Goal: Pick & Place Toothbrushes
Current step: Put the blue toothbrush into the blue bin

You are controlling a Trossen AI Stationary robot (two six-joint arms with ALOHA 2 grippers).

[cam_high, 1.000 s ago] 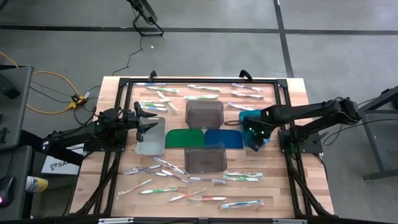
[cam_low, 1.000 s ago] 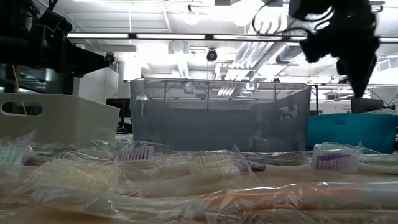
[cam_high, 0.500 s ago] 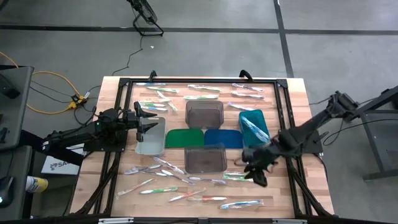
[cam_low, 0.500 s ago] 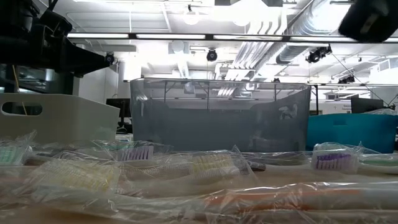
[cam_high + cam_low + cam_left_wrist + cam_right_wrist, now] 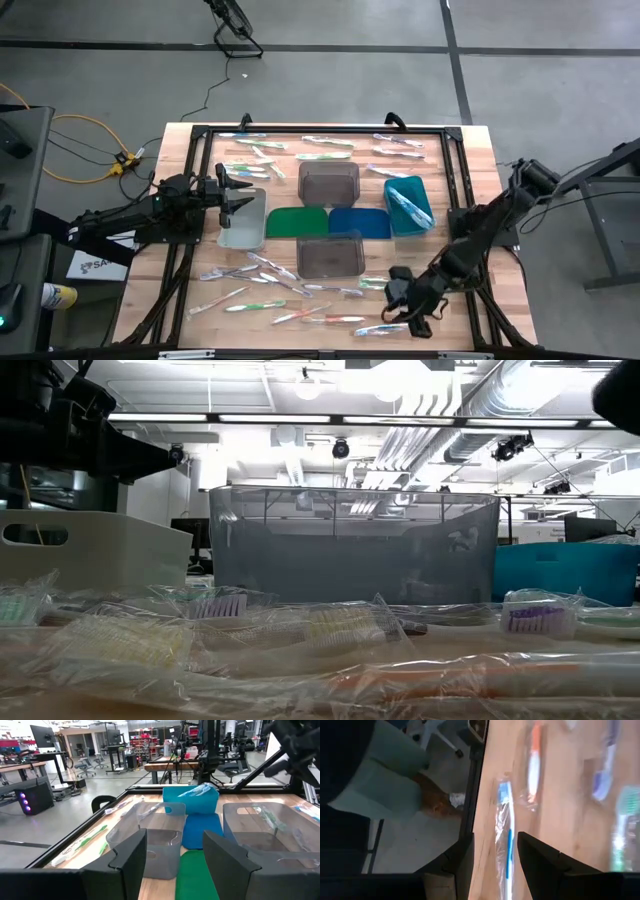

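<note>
At lower right of the high view, the right gripper [image 5: 412, 308], jaws apart and empty, hovers over a wrapped toothbrush [image 5: 385, 327]. The teal bin [image 5: 408, 205] holds some; many toothbrushes [image 5: 262, 285] remain on the tabletop [image 5: 480, 160]. The left gripper [image 5: 243, 190] waits, jaws apart.

Wooden table [image 5: 480, 170] with bins [image 5: 328, 182], mats [image 5: 296, 221] and scattered toothbrushes [image 5: 325, 155].

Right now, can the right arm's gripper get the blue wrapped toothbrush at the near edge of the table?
Probably yes. The right gripper hovers open just above the blue wrapped toothbrush, and nothing lies between its fingers and it.
</note>
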